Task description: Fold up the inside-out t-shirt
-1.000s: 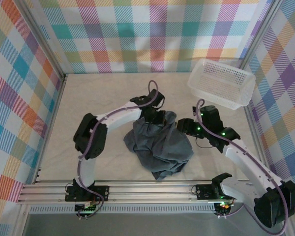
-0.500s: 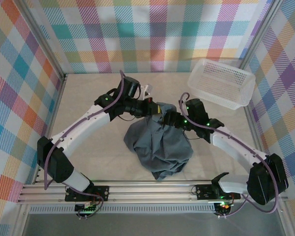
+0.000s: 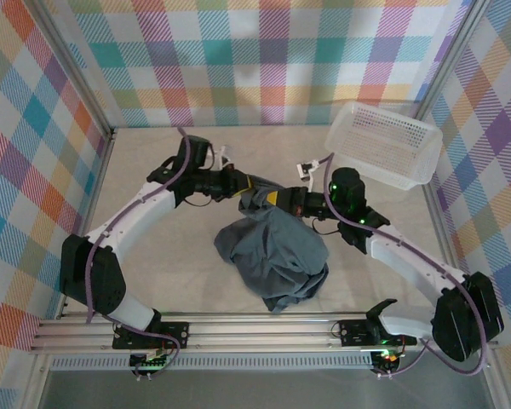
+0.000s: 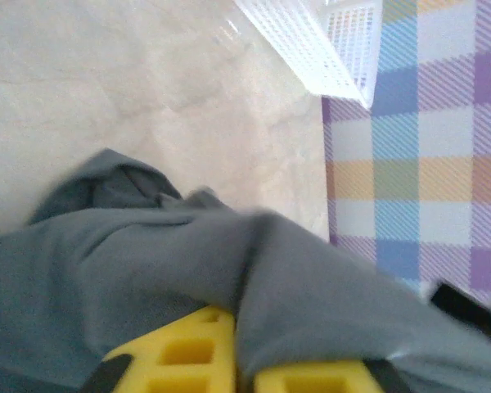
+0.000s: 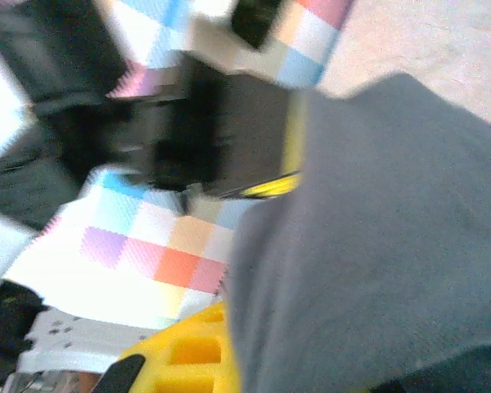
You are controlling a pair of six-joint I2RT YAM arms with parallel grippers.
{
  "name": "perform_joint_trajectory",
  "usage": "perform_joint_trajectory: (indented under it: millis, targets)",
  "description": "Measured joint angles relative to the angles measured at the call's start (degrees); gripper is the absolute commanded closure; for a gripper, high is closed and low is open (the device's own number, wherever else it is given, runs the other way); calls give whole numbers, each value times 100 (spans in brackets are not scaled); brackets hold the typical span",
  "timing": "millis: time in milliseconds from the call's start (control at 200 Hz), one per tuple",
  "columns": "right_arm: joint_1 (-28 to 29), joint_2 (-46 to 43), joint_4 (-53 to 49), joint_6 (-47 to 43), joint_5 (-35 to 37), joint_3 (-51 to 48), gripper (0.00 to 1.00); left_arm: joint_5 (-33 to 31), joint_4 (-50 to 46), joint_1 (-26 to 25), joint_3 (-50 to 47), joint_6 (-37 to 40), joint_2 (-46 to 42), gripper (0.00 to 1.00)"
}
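my right gripper (image 3: 277, 200) was clamped tight on the top edge of the inside-out t-shirt (image 3: 277, 256), that bunch held up off the table (image 3: 153, 256). my left gripper (image 3: 255, 186) sat just beside it, fingers (image 4: 188, 352) narrow with grey cloth tucked between, but i couldn't tell if they pinched. the rest lay crumpled mid-table, well apart from the white basket (image 3: 383, 145).

The inside-out t-shirt (image 3: 277, 256) is soft, matt cloth, heavily creased. The basket (image 3: 383, 146) is white perforated plastic, faintly glossy. The surface (image 3: 153, 247) looks matt and smooth. The left end effector (image 4: 239, 364) shows smooth yellow moulded plastic. The front rail (image 3: 255, 328) is brushed metal.
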Motion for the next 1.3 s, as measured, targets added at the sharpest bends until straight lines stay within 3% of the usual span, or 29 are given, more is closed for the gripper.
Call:
perform_joint_trajectory:
  millis: [105,185,290,460,585,750,940,1010,1130,1200,1300]
  targets:
    - [-4,-90,214,96,-208,0,100,195,245,76,-98,39,-46,63]
    - [-11,-83,223,96,-289,0,100,210,201,28,-96,284,-323,57]
    - [-15,-68,210,83,-319,-2,100,-66,-96,-33,-96,710,-922,55]
    - [-15,24,149,33,-361,-2,100,-1095,-590,-479,-160,1410,-1644,55]
    - [-15,85,105,31,-396,0,100,-1379,-605,-654,-603,1598,-1639,53]
    - [-15,85,-26,13,-398,7,100,-1950,-514,-791,-1340,1961,-1582,44]
    - [-15,151,-26,20,-463,44,100,-2192,-103,-822,-1405,2002,-1290,44]
    - [-15,162,-33,28,-463,44,100,-2197,52,-822,-1392,2002,-1113,51]
    - [-15,162,-55,31,-459,59,100,-2249,120,-822,-1287,1982,-866,78]
    - [-24,162,-197,9,-442,109,100,-2295,140,-822,-1224,1934,-848,100]
    - [-114,157,-455,-35,-361,175,99,-2277,140,-807,-1097,1812,-986,100]
